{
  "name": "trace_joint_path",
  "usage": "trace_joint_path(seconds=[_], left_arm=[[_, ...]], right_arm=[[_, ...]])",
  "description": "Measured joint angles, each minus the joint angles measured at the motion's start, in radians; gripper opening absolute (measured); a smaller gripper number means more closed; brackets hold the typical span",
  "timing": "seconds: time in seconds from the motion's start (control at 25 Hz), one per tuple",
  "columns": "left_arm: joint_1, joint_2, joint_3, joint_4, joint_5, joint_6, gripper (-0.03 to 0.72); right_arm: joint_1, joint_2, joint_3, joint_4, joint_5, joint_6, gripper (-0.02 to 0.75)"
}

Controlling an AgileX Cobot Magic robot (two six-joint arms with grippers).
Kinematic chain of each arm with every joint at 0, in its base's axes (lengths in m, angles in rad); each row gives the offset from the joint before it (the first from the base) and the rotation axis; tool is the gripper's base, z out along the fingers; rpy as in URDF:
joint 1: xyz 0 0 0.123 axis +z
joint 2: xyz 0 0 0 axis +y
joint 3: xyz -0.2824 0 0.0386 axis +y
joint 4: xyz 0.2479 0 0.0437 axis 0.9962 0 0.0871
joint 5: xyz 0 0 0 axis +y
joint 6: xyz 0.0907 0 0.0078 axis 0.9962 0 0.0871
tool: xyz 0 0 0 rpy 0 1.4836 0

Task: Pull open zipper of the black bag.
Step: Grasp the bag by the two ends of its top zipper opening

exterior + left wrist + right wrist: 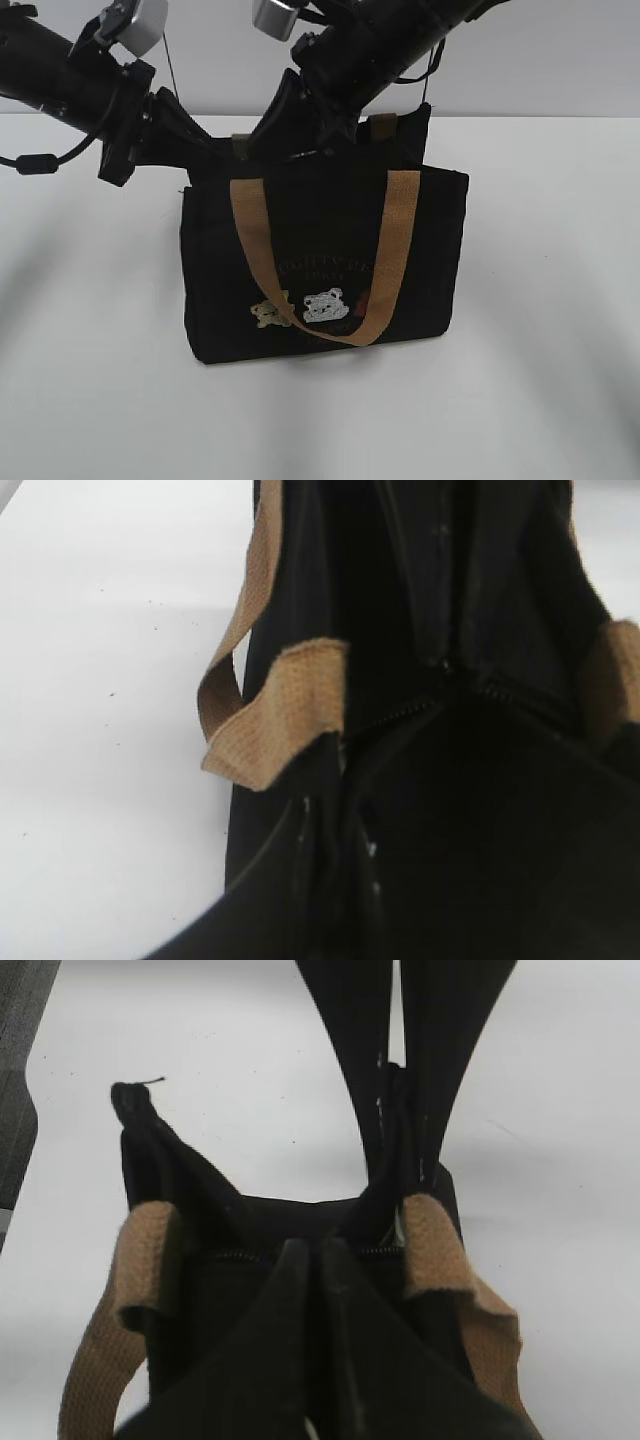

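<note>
black bag (320, 265) stood upright mid-worktop (90, 400), so its top faced me | left end effector (205, 160) pinched the bag's end, likely bracing | right end effector (310, 1290) closed at the zipper (235, 1256) on top, probably on the pull; tab hidden.

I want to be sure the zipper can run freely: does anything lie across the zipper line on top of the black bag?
Nothing visible lies across the zipper. The tan strap ends sit beside it, and the right gripper is shut at the zipper line of the black bag.
</note>
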Motion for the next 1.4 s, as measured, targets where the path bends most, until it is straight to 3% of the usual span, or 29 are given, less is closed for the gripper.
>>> trace_joint_path(seconds=[0.48, 0.56, 0.76, 0.84, 1.4], left_arm=[[0.000, 0.000, 0.000, -0.009, 0.010, 0.000, 0.034], [0.000, 0.000, 0.000, -0.009, 0.010, 0.000, 0.034], [0.000, 0.000, 0.000, -0.009, 0.011, 0.000, 0.034], [0.000, 0.000, 0.000, -0.009, 0.011, 0.000, 0.034], [0.000, 0.000, 0.000, -0.009, 0.012, 0.000, 0.034]], right_arm=[[-0.044, -0.038, 0.000, -0.046, 0.028, 0.053, -0.015], [-0.044, -0.040, 0.000, -0.028, 0.039, 0.054, 0.018], [-0.043, -0.041, 0.000, 0.015, 0.056, 0.053, 0.241], [-0.043, -0.041, 0.000, 0.018, 0.070, 0.044, 0.286], [-0.042, -0.022, 0.000, 0.016, 0.035, -0.025, 0.313]])
